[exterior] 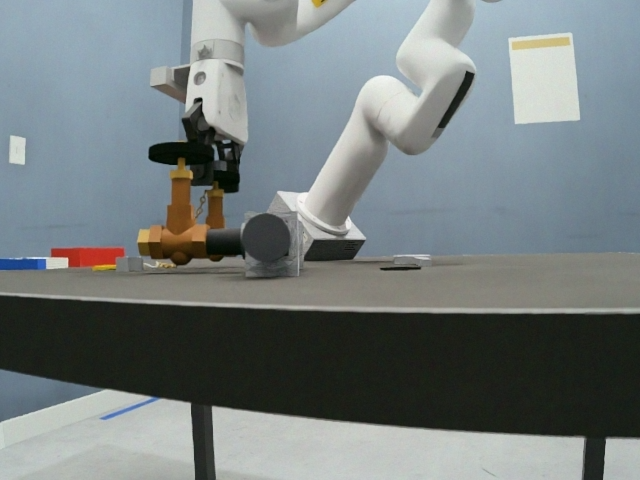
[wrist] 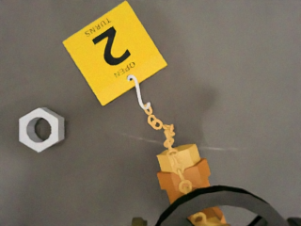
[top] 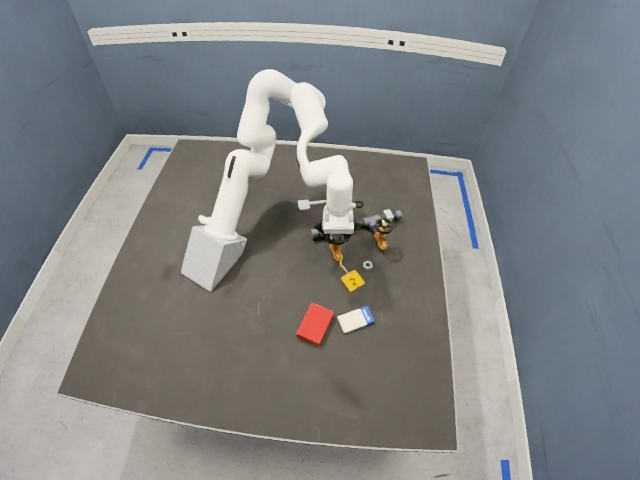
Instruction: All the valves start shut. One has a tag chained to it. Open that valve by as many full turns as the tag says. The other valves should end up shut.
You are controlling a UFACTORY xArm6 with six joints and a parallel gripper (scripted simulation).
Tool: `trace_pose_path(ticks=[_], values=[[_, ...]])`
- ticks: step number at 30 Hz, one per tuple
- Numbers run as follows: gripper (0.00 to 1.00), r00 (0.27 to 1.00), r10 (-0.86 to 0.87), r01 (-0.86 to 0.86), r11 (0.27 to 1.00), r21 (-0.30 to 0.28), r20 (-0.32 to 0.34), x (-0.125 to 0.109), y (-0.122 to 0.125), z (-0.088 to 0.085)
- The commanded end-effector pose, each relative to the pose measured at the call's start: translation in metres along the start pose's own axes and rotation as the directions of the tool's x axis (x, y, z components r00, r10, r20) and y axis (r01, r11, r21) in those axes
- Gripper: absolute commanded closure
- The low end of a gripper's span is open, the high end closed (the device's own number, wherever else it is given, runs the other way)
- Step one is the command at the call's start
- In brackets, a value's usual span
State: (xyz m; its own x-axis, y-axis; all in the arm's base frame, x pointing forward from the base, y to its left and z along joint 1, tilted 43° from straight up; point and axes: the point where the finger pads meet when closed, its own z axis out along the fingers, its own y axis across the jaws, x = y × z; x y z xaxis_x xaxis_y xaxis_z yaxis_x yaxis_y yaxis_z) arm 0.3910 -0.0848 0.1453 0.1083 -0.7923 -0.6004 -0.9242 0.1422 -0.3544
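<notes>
Two brass valves with black handwheels stand on one grey pipe. The tagged valve (top: pixel 336 252) has a chain (wrist: pixel 166 134) running to a yellow tag (wrist: pixel 115 52) that reads "OPEN 2 TURNS"; the tag lies flat on the mat (top: pixel 352 280). My gripper (top: pixel 337 237) points straight down and is shut on this valve's black handwheel (wrist: pixel 221 207). In the side view my gripper (exterior: pixel 221 167) sits on the farther, lower handwheel. The other valve (top: pixel 382 232) stands to the right, its handwheel (exterior: pixel 180 152) apart from my fingers.
A grey hex nut (wrist: pixel 41 129) lies on the mat left of the tag in the wrist view. A red block (top: pixel 314 322) and a white block with a blue end (top: pixel 355 319) lie nearer the front. The grey pipe end block (exterior: pixel 271 243) stands beside the valves.
</notes>
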Motion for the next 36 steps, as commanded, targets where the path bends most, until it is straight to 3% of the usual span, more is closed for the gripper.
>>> trace_pose_path(ticks=[1,10,22,27,36], values=[[1.00,1.000,-0.002,0.002,1.000,0.002,-0.002,0.0005,-0.0010,-0.0006],[1.00,0.999,-0.047,0.047,0.999,0.002,-0.003,0.0005,-0.0010,-0.0006],[1.00,0.956,-0.294,0.294,0.956,0.001,-0.003,0.0005,-0.0010,-0.0006],[1.00,0.868,-0.496,0.496,0.868,0.001,-0.003,0.0005,-0.0010,-0.0006],[1.00,0.588,-0.809,0.809,0.588,-0.007,-0.003,0.0005,-0.0010,-0.0006]])
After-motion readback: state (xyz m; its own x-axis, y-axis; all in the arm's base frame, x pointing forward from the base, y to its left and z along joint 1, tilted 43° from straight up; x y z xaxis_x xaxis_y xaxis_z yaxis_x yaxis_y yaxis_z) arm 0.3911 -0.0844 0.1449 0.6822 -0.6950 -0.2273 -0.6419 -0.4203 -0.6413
